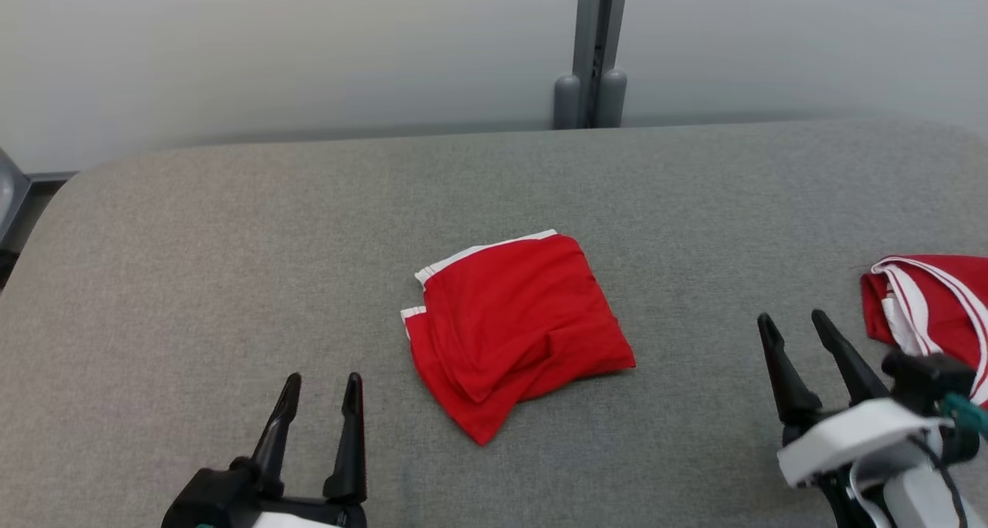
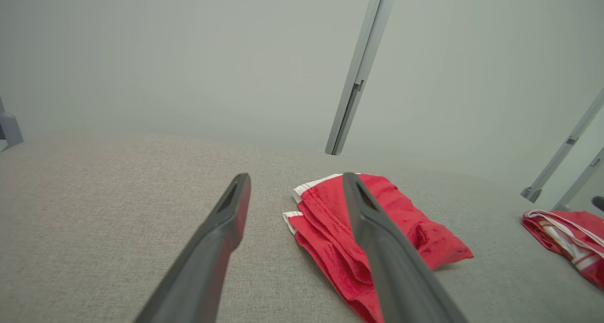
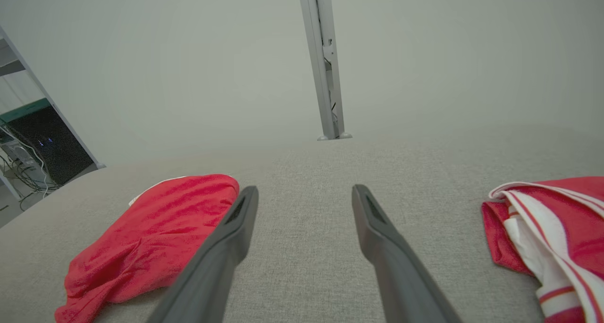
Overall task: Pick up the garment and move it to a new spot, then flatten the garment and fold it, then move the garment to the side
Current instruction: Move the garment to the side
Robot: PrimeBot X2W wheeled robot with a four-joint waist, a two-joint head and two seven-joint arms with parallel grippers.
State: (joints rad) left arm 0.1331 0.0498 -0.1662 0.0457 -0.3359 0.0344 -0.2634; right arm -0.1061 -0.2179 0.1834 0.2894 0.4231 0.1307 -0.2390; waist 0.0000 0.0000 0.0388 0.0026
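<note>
A red garment [image 1: 513,331] with white trim lies folded into a small bundle at the middle of the grey table [image 1: 231,265]. It also shows in the left wrist view as the garment [image 2: 406,224] and in the right wrist view as the garment [image 3: 151,238]. My left gripper [image 1: 320,385] stands open at the lower left, apart from the cloth, with nothing between its fingers. My right gripper [image 1: 795,323] is open at the lower right, to the right of the bundle and clear of it. In their own views the left gripper [image 2: 295,181] and right gripper [image 3: 304,193] hold nothing.
A second red garment with white stripes [image 1: 934,312] lies at the table's right edge, close beside my right wrist. A grey post [image 1: 594,49] stands behind the table's far edge against a pale wall. Bare grey cloth surrounds the folded bundle.
</note>
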